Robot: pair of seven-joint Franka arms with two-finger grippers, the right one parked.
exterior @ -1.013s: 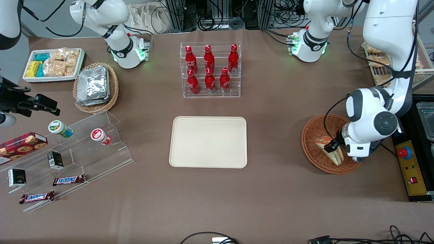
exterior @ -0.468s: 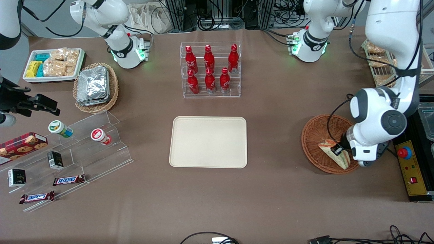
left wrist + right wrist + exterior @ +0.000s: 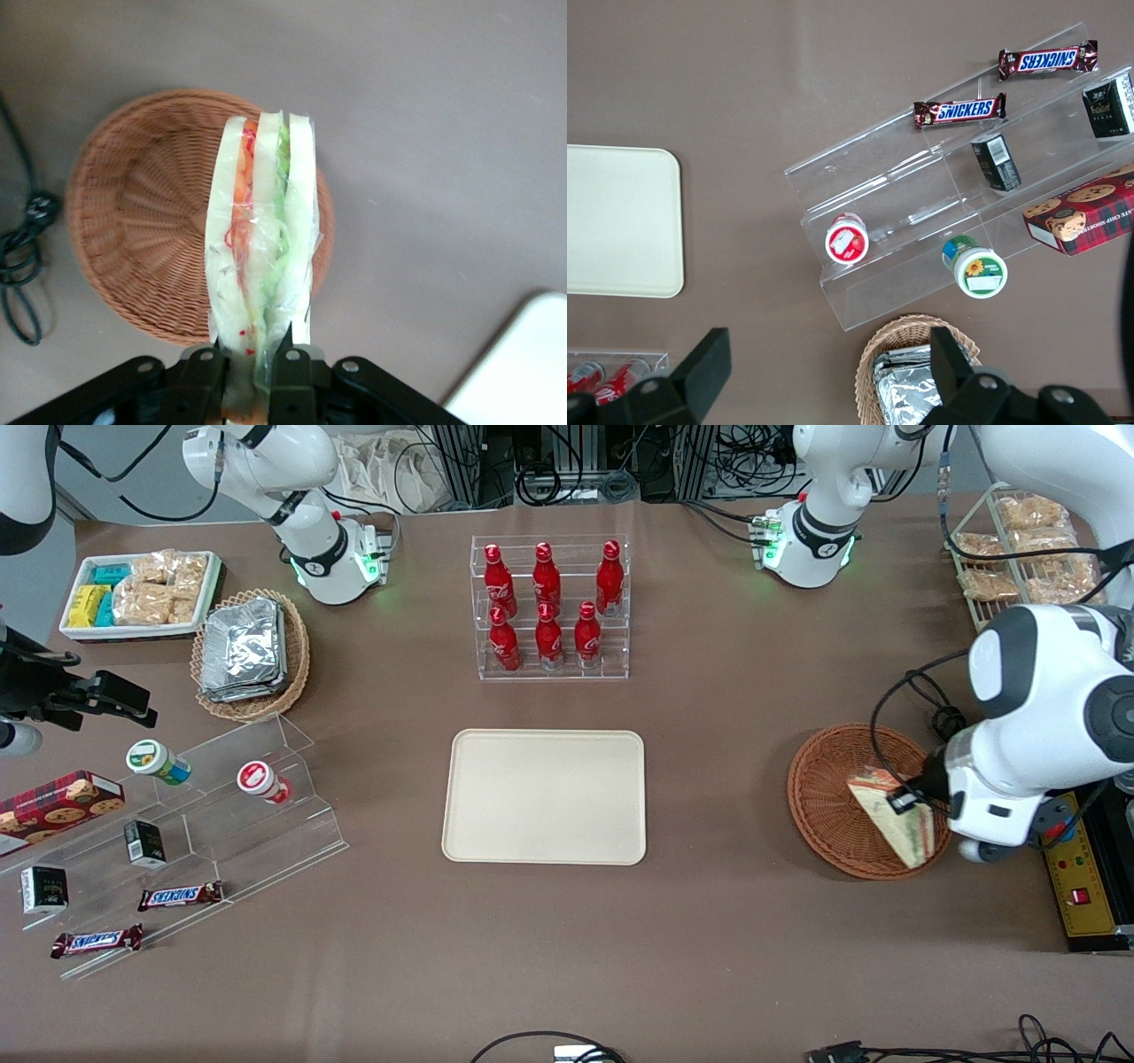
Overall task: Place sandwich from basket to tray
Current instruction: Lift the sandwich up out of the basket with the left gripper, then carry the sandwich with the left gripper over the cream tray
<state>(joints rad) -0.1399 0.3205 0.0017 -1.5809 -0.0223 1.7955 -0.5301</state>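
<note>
The tray [image 3: 544, 796] at table centre holds nothing; placement remains outstanding. The wicker basket [image 3: 828, 802] lies toward the working arm's end. The gripper [image 3: 912, 799] is clamped on the wrapped sandwich [image 3: 890, 817], holding it above the basket. Pickup appears complete; transfer and release remain.

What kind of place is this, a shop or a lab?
Probably a robotics lab staged as a snack counter: cola bottles in a clear rack, an empty tray, and the gripper holding a sandwich above its basket.
</note>
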